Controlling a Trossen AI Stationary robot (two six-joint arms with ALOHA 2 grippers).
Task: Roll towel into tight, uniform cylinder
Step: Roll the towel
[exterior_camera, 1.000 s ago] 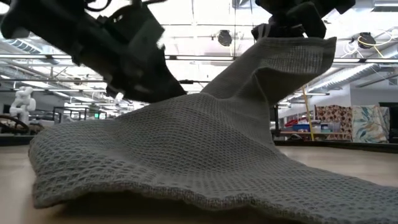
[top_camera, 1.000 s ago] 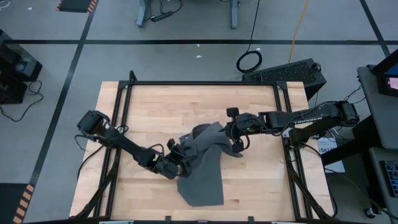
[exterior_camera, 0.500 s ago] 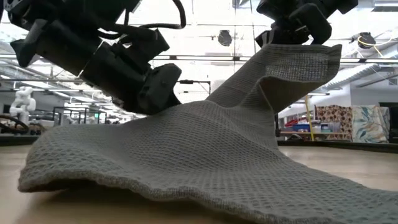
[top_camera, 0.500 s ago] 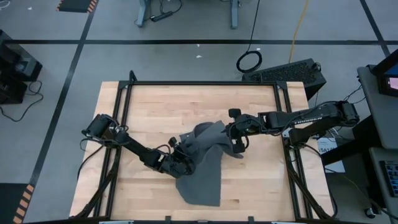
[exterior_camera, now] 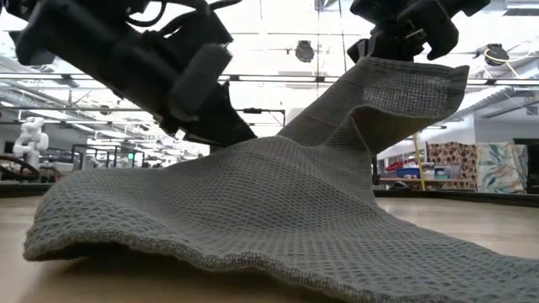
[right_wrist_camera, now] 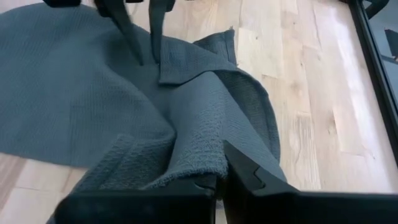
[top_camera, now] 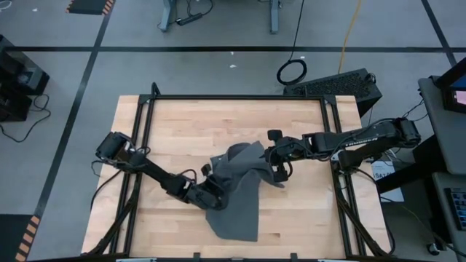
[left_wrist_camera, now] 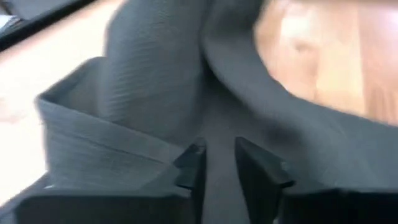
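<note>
The dark grey towel [top_camera: 237, 200] lies crumpled in the middle of the wooden table, its near part flat on the wood. It also shows in the low view [exterior_camera: 253, 210]. No white tag shows. My right gripper [top_camera: 271, 164] is shut on the towel's far right part and holds it raised [exterior_camera: 404, 84]. My left gripper [top_camera: 213, 193] is at the towel's left part, its fingers a narrow gap apart with cloth between them [left_wrist_camera: 217, 155]. The left gripper's tips also show in the right wrist view [right_wrist_camera: 147, 59]. My left gripper has its fingertips [right_wrist_camera: 140, 59] down on the towel's left part, next to a folded-over flap [right_wrist_camera: 186, 62]. It comes slanting down from the table's left. Cloth [left_wrist_camera: 219, 134] fills the narrow gap between the fingers. The towel there is raised off the table. My right gripper pinches a bunched edge of the towel [right_wrist_camera: 196, 163] between its two fingers, several layers thick. It comes from the table's right, slanting down. That part is lifted clear and the cloth slopes down from it to the table [exterior_camera: 320, 135].
Black frame rails [top_camera: 145, 145] run along the table's left, far and right sides. Bare wood lies toward the far edge [top_camera: 233, 120] and at the near right [top_camera: 306, 215].
My left gripper has hardly moved and is still at the towel's left part. The towel's near left edge has shifted a little toward the table's left. The raised part in my right gripper has stayed where it was.
</note>
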